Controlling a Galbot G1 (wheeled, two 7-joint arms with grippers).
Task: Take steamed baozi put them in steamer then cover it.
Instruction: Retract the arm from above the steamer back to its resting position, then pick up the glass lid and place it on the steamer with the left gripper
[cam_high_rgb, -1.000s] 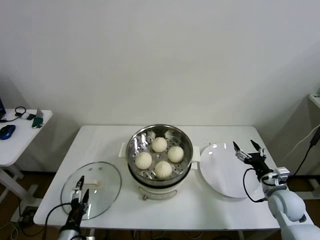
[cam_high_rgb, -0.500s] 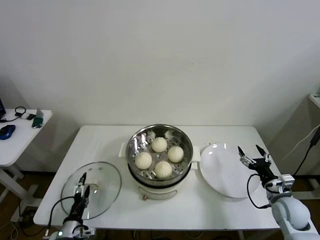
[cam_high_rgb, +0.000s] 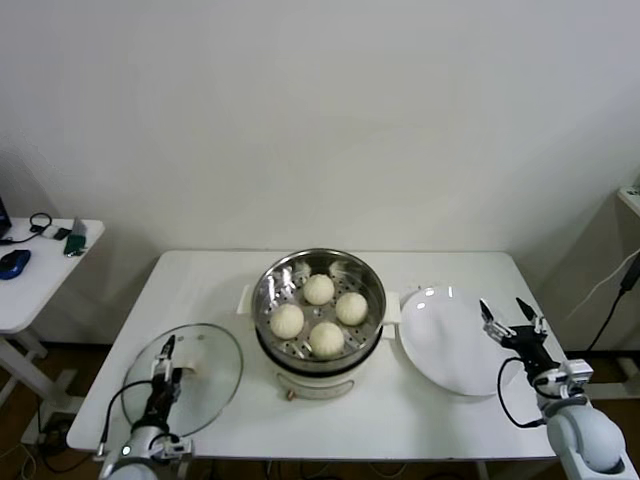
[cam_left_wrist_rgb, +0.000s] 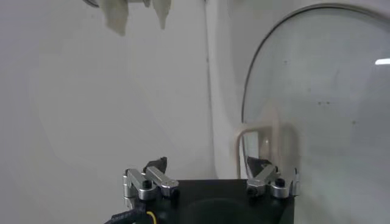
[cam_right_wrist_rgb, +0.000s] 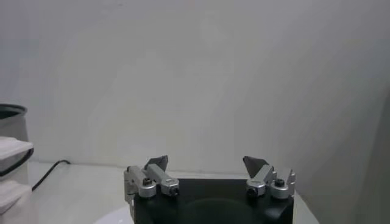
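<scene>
Cover (cam_high_rgb: 184, 367) flat on table (cam_high_rgb: 225, 420), handle (cam_high_rgb: 191, 364) pointing toward steamer (cam_high_rgb: 318, 305).

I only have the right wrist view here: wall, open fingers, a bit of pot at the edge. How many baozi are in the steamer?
Observer: Four baozi sit on the tray inside the steamer.
Operator: Is the cover on?
Observer: No. The cover lies flat on the table, on the robot's left of the steamer.
Operator: Where's the left hand?
Observer: The left hand is over the cover's middle, open, with the cover's handle right beside its fingers.
</scene>
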